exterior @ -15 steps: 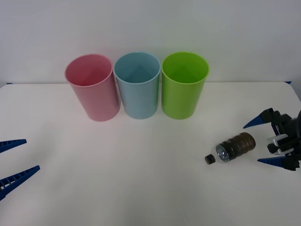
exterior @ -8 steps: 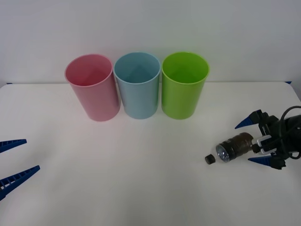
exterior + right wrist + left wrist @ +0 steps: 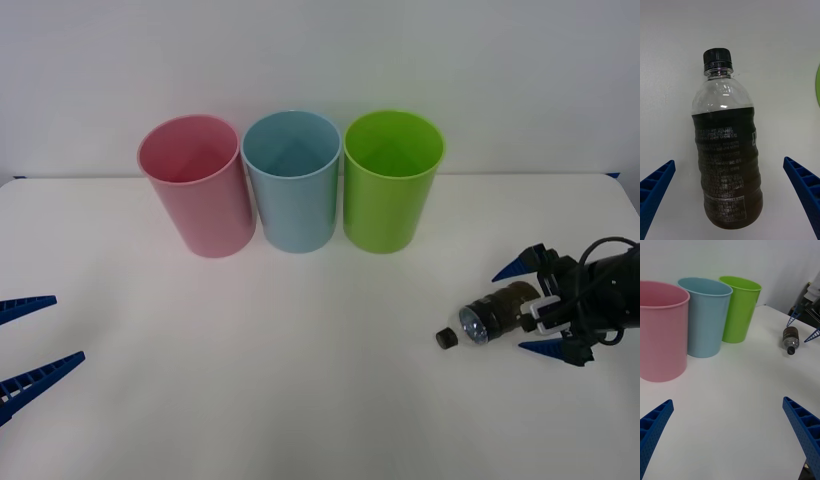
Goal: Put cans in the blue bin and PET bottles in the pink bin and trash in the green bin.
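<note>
The PET bottle [image 3: 497, 312] lies on its side at the right of the white table, with a dark label and a black cap [image 3: 446, 338] pointing left. My right gripper [image 3: 520, 308] is open, with one finger on each side of the bottle's base end, not touching it. The right wrist view has the bottle [image 3: 728, 150] lying lengthwise between the blue fingers [image 3: 657, 187]. The pink bin [image 3: 195, 185], blue bin [image 3: 292, 180] and green bin [image 3: 392, 180] stand upright in a row at the back. My left gripper [image 3: 68, 327] waits open at the table's left edge. Cans and trash are out of view.
From the left wrist, the pink bin [image 3: 660, 330], blue bin [image 3: 703, 315] and green bin [image 3: 739, 307] stand ahead, with the bottle [image 3: 791, 339] far off. Bare table lies between the bins and both grippers. The three bins touch or nearly touch.
My right gripper has moved left along the table until its open fingers straddle the bottle's base end. The bottle, the bins and the left arm have stayed put.
</note>
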You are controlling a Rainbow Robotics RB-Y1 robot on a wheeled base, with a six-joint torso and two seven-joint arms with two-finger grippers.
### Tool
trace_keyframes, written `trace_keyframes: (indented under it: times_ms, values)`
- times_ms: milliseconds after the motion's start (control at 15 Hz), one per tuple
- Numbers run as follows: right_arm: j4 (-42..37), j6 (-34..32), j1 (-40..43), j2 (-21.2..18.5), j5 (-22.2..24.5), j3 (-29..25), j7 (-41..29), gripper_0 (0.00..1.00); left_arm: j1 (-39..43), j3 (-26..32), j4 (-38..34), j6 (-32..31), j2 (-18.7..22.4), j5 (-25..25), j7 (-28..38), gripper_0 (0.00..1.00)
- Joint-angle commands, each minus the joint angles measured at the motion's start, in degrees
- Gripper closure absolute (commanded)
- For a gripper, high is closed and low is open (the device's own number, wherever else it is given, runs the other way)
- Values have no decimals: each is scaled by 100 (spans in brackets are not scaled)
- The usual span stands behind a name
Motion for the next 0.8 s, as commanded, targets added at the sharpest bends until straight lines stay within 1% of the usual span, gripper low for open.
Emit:
trace_keyframes:
  times_ms: [67,267,800]
  values:
    - [130,9,-50,192,168,-5,19,0,0,0,0,0,0,0,0,0]
    - [279,36,-173,456,511,-5,54,0,0,0,0,0,0,0,0,0]
    - [543,159,-305,684,863,56,63,0,0,0,0,0,0,0,0,0]
